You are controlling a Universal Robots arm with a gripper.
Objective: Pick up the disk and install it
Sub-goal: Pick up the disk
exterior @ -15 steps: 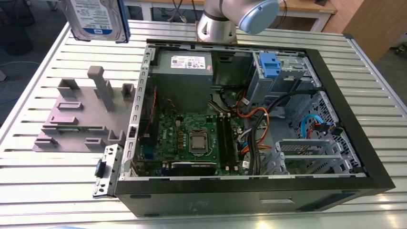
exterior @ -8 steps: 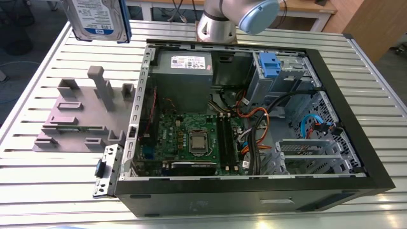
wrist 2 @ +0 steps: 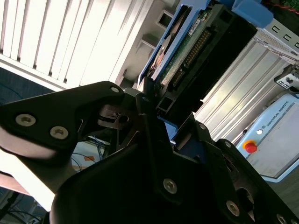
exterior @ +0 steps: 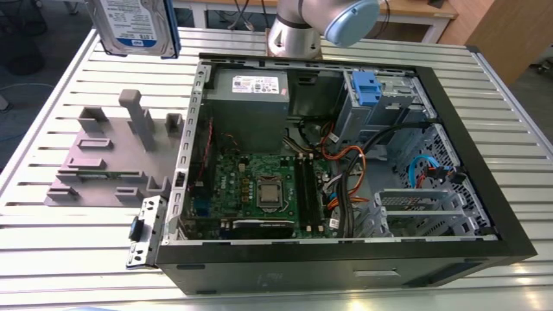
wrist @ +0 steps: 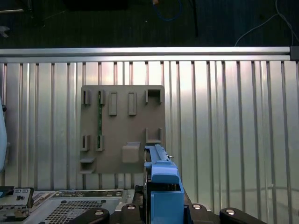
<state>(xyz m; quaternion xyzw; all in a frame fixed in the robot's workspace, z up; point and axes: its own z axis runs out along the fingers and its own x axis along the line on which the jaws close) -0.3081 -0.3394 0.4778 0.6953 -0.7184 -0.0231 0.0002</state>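
Upper left of the exterior view, we see the disk (exterior: 134, 26) held above the slatted table (exterior: 52, 214) (label facing the camera), the gripper (wrist 2: 163, 112) clamped on its blue-railed end in the second wrist view; the open computer case (exterior: 346, 162) sits centre frame beside the grey holder (exterior: 108, 155).
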